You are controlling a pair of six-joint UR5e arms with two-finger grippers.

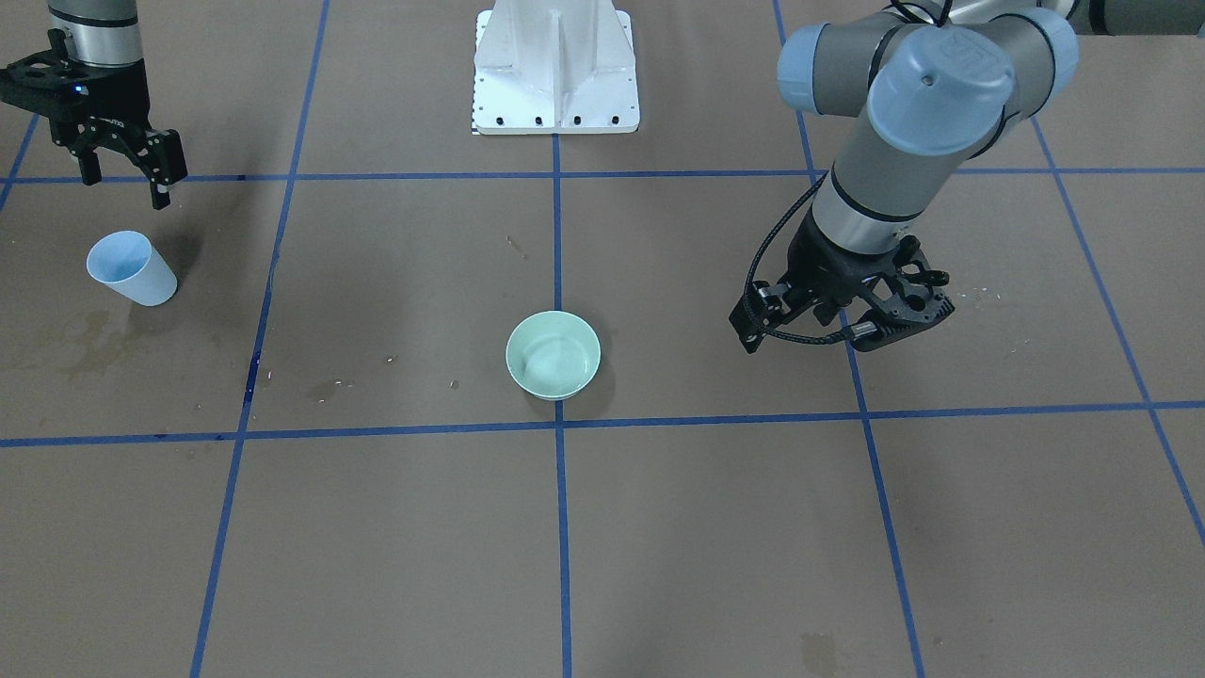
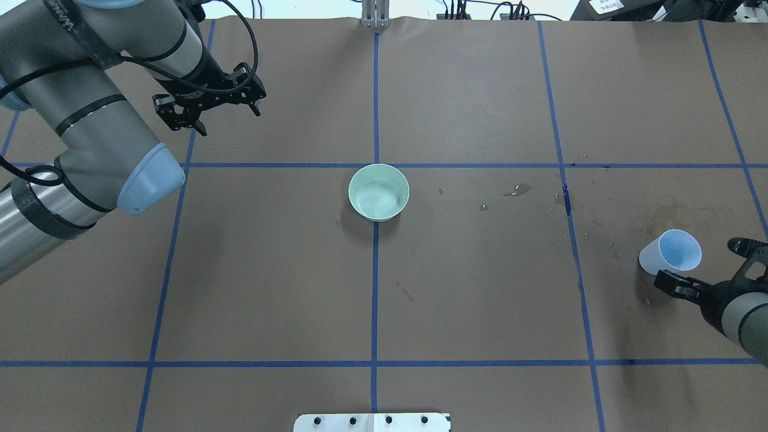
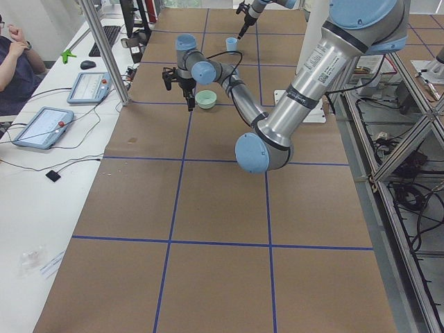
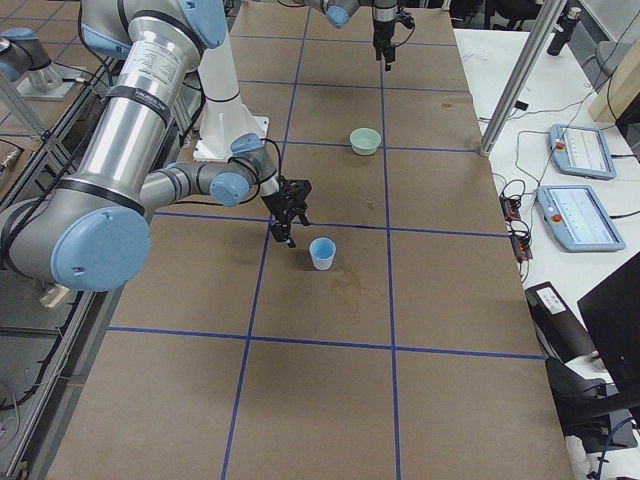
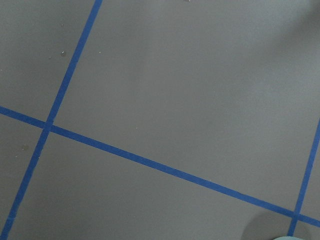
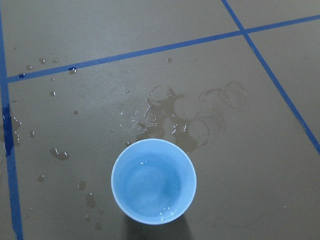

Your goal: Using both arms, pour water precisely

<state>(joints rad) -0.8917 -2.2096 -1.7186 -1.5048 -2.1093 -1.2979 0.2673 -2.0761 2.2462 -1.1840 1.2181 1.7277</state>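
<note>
A light blue cup (image 2: 671, 252) stands upright at the table's right side. The right wrist view shows clear water (image 6: 152, 192) glinting in its bottom. My right gripper (image 2: 708, 264) is open and empty, just behind and above the cup, not touching; it also shows in the front view (image 1: 127, 184). A pale green bowl (image 2: 378, 192) sits at the table's middle. My left gripper (image 2: 219, 117) is open and empty, hovering well to the left of and beyond the bowl. No stream of water shows.
Dried brownish stains and droplets (image 6: 165, 115) lie on the brown paper beyond the cup. Blue tape lines (image 2: 375, 270) grid the table. The white pedestal base (image 1: 555, 66) stands at the robot's edge. An operator (image 3: 14, 62) and tablets sit beside the table.
</note>
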